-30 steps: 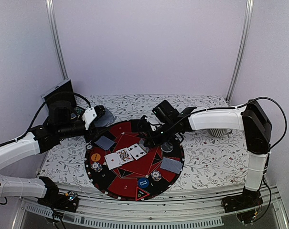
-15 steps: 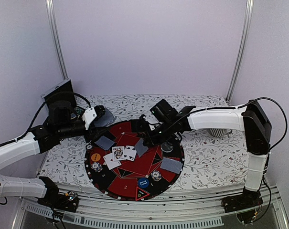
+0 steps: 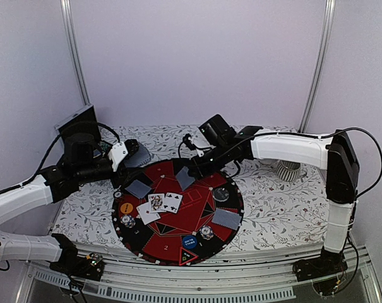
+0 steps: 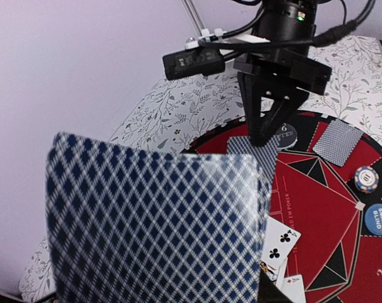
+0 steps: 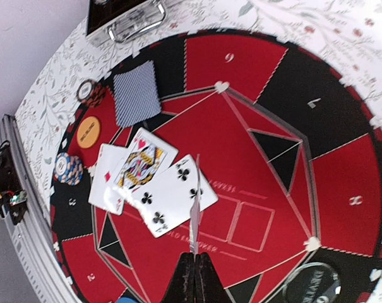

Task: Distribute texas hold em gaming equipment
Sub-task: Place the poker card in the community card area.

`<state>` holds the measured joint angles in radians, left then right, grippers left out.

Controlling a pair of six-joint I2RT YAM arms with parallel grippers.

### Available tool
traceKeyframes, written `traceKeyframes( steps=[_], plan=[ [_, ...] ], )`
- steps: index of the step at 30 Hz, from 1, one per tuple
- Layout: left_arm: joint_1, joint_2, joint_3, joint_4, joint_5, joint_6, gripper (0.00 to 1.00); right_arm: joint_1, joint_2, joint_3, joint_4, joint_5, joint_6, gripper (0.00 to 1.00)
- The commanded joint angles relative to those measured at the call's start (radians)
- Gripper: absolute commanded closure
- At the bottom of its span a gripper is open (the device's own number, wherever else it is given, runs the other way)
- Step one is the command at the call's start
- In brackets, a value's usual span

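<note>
My right fingers (image 5: pixel 189 281) are pinching one card (image 5: pixel 195 211) edge-on toward the far edge of the surface (image 3: pixel 266 202). My left fingers (image 3: pixel 131 150) are apparently clasping the deck (image 4: pixel 153 221) near its far left corner.

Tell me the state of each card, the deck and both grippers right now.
Left gripper, shut on the blue-backed deck.
Right gripper, shut on a single blue-backed card.
Three overlapping white-faced cards, face up on the round red-black mat.
Blue-backed card nearer the left arm, face down.
Blue-backed card nearer the right arm, face down.
</note>
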<state>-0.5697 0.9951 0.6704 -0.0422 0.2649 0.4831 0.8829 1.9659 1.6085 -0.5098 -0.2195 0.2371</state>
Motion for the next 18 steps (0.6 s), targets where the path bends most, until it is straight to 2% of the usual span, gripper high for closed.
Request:
traceKeyframes(
  steps=[1,8,13,15,16,18],
  plan=[
    [-0.015,-0.014,0.003,0.020,-0.014,0.005,0.58,-0.022,-0.033,0.081,-0.033,0.156,-0.134,0.98],
    [-0.015,-0.017,0.000,0.029,-0.026,0.004,0.58,-0.021,0.000,0.125,0.015,0.266,-0.454,0.98],
    [-0.015,-0.022,-0.003,0.032,-0.037,0.006,0.57,-0.051,0.029,0.254,-0.071,0.192,-0.646,0.98],
    [-0.014,-0.026,-0.003,0.033,-0.041,0.007,0.57,-0.102,0.050,0.362,-0.163,0.123,-0.593,0.98],
    [-0.015,-0.028,-0.006,0.035,-0.044,0.008,0.57,-0.130,0.047,0.378,-0.181,0.076,-0.506,0.98],
    [-0.014,-0.030,-0.006,0.040,-0.045,0.008,0.58,-0.181,0.006,0.257,-0.124,-0.061,-0.275,0.98]
  ],
)
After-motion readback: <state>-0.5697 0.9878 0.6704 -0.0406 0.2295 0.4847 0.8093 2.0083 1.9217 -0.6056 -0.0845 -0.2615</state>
